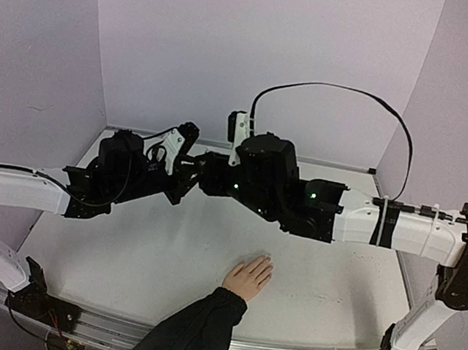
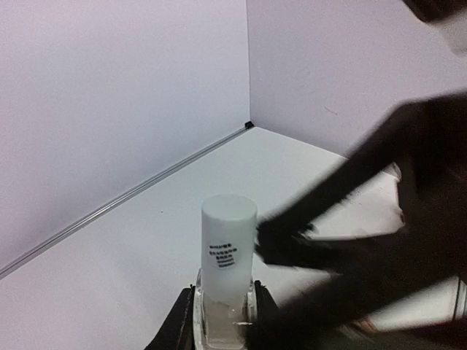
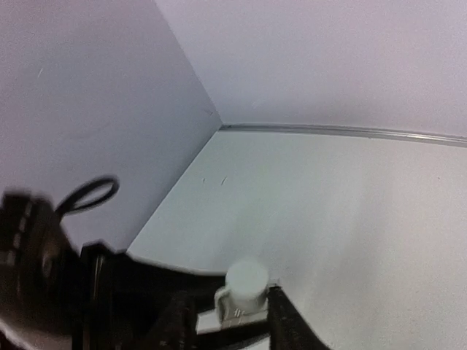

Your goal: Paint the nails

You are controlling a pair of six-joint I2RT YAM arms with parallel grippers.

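Plainly, my left tool (image 2: 222, 322) was clamped on the small clear bottle (image 2: 219, 306), held above the counter (image 1: 143, 250). My right tool (image 3: 228, 317) stood parted around its white cap (image 3: 246, 278) (a gap showed on one side). With the cap on and no brush out, the nails (image 1: 263, 262) on the hand (image 1: 249, 277) lying flat nearer me all awaited paint, I judged.

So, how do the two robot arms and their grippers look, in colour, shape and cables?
The left arm and right arm have white tubular links, black joints and bulky black wrist housings; small green lights dot the right one. A thin black cable loops above the right arm; dark straps wrap its white link. The left gripper and right gripper have black fingers.
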